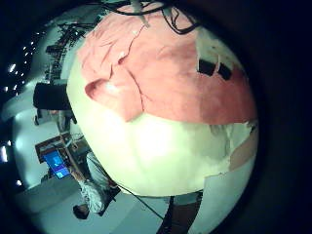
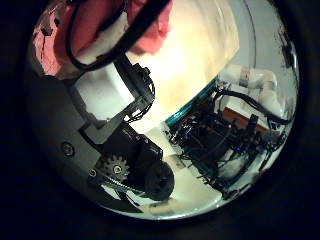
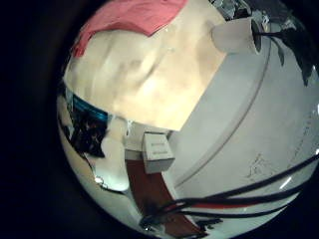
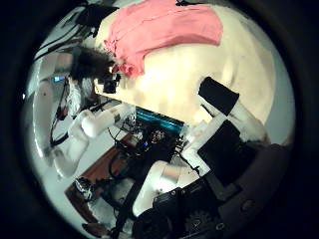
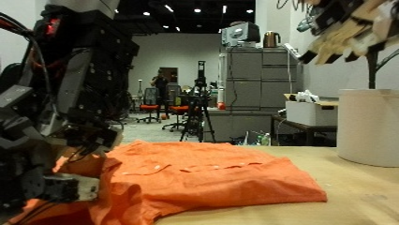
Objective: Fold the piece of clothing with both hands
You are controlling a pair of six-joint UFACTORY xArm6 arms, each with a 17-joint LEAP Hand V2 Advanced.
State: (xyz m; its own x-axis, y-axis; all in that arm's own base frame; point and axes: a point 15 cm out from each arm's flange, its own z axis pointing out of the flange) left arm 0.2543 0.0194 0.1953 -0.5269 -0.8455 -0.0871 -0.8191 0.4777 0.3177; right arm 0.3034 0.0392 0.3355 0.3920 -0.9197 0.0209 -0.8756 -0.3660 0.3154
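Observation:
An orange shirt (image 5: 199, 178) lies spread on the pale table (image 5: 349, 202), with some folds along its edges. My left hand (image 5: 63, 103) is low at the shirt's edge nearest the outside camera, right against the cloth. My right hand (image 5: 356, 28) hangs high above the table, away from the shirt, with its fingers relaxed and nothing in them. The left little finger side palm view shows the shirt (image 1: 156, 68) with one sleeve folded over. The right thumb side palm view shows the shirt (image 4: 164, 30) with the left hand (image 4: 95, 65) at its corner.
A white cylindrical container (image 5: 368, 127) stands on the table under my right hand; it also shows in the right little finger side palm view (image 3: 239, 35). A grey cabinet (image 5: 256, 94) and chairs stand behind the table.

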